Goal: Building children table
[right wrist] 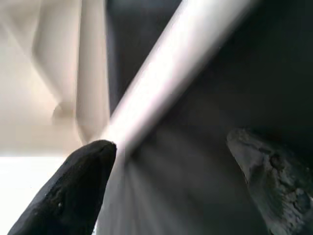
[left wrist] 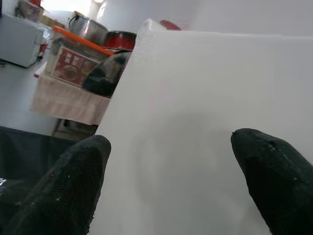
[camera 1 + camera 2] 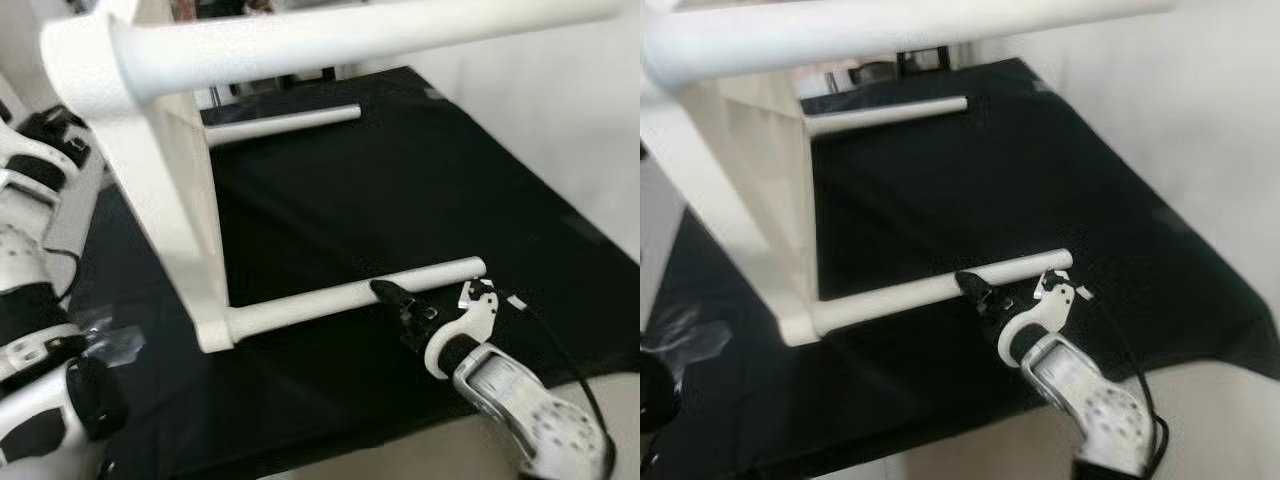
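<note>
A white children's table lies on its side on a black cloth (image 3: 420,190). Its flat top panel (image 3: 170,190) stands upright at the left, and round white legs point to the right. One leg (image 3: 350,40) passes overhead, a far leg (image 3: 285,123) lies at the back, and a near leg (image 3: 330,303) rests on the cloth. My right gripper (image 3: 395,302) is open at the near leg, close to its free end, with one fingertip (image 1: 83,181) against it. My left gripper (image 2: 171,186) is open, its fingers facing the white panel (image 2: 195,122) close up.
A small clear plastic bag (image 3: 115,340) lies on the cloth near my left arm (image 3: 40,300). A black cable (image 3: 560,340) runs from my right wrist. The cloth's edge (image 3: 600,240) drops to pale floor at the right. Pots (image 2: 93,32) and a shelf stand beyond the panel.
</note>
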Tool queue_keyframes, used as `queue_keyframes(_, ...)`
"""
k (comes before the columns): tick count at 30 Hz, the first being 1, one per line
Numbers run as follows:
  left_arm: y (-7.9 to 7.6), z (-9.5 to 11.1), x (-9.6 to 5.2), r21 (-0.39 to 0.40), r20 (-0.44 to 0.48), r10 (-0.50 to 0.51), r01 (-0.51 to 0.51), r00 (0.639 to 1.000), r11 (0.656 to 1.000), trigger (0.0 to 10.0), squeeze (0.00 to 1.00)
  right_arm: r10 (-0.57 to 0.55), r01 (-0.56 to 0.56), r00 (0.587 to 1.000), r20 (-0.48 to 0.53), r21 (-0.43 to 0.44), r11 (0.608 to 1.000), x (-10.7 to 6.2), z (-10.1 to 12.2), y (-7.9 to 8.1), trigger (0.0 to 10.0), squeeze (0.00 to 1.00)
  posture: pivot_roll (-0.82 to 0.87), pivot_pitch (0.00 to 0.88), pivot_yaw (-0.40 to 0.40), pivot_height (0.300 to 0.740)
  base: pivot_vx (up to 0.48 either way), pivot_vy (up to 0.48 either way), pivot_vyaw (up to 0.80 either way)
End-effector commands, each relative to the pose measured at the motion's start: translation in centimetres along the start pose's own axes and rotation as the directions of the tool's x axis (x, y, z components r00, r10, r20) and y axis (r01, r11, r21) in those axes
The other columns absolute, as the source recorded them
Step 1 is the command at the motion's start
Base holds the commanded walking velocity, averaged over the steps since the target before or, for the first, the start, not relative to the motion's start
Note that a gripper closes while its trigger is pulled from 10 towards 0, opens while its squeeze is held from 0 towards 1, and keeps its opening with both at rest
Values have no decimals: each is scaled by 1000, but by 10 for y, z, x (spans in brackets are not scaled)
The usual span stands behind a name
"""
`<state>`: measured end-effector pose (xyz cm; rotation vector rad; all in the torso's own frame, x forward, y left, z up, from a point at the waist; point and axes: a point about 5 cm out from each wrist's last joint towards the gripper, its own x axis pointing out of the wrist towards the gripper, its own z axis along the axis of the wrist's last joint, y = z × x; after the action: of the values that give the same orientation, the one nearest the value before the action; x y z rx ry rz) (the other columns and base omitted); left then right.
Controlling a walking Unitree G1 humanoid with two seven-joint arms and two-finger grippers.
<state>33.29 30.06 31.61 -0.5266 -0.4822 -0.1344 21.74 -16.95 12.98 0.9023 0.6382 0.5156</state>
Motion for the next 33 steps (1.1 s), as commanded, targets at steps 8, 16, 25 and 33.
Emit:
queue_keyframes(8, -17, -2, -9, 2, 7, -96, 96, 995, 995, 10000, 0, 244, -262, 964, -107, -205, 943, 9, 11, 45, 10000, 0, -113, 42, 70, 740, 0, 0, 0)
queue_keyframes(16, -30, -23, -38, 50, -75, -173, 177, 982, 983, 10000, 0, 151, -83, 982, 114, -461, 884, 36, 44, 55, 10000, 0, -90, 28, 85, 740, 0, 0, 0)
queue_keyframes(25, 15, -49, -96, 238, -155, 176, -136, 972, 962, 10000, 0, -17, 246, 928, 372, -577, 779, 69, 73, 42, 10000, 0, -40, 4, 104, 740, 0, 0, 0)
queue_keyframes(33, 12, -114, -193, 222, -321, 466, -412, 825, 884, 10000, 0, -20, 319, 918, 396, -708, 631, 103, 58, 28, 10000, 0, 2, 0, 87, 740, 0, 0, 0)
